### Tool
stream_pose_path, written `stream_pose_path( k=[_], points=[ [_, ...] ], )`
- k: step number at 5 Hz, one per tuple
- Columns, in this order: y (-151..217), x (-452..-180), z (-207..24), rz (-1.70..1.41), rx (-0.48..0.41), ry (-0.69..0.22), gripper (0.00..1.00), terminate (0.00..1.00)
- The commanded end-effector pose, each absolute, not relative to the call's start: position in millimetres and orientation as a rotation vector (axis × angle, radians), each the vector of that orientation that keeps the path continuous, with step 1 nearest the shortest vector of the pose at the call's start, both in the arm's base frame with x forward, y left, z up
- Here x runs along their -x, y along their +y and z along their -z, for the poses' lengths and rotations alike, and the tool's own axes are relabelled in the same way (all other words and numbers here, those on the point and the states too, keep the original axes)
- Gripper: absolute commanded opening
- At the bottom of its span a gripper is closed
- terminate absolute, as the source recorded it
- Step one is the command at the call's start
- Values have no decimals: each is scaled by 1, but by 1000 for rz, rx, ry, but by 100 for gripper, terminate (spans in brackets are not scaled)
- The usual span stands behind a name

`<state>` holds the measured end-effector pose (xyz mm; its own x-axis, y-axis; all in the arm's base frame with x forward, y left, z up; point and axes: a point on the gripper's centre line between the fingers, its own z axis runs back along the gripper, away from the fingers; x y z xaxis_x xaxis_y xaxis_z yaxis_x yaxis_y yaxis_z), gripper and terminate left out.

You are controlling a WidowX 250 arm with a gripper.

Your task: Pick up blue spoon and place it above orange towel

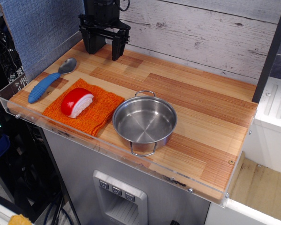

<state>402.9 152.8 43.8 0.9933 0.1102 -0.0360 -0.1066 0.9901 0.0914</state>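
Observation:
The blue spoon [49, 81] lies flat on the wooden table at the far left, ribbed blue handle toward the front left, silver bowl toward the back. The orange towel [93, 115] lies flat just right of it, near the front edge, with a red-and-white rounded object [77, 102] on it. My gripper [104, 48] hangs at the back of the table, fingers pointing down, open and empty, well behind the spoon and towel.
A steel pot [144, 122] with two handles stands right of the towel. A clear plastic rim [9, 107] edges the table's left and front. A blue-grey panel [42, 28] stands at the left, a grey plank wall [201, 33] at the back.

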Motion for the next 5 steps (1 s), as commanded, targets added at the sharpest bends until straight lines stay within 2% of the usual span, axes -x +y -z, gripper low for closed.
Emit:
stream_pose_path(
  k=[1,3,4,5],
  points=[
    [153,-403,-44,-109,-89,41,100,0],
    [139,-369,-69,-39,-57,-14,100,0],
    [146,-358,-76,-48,-56,-44,100,0],
    [169,-354,-68,-101,-67,-31,100,0]
  ],
)
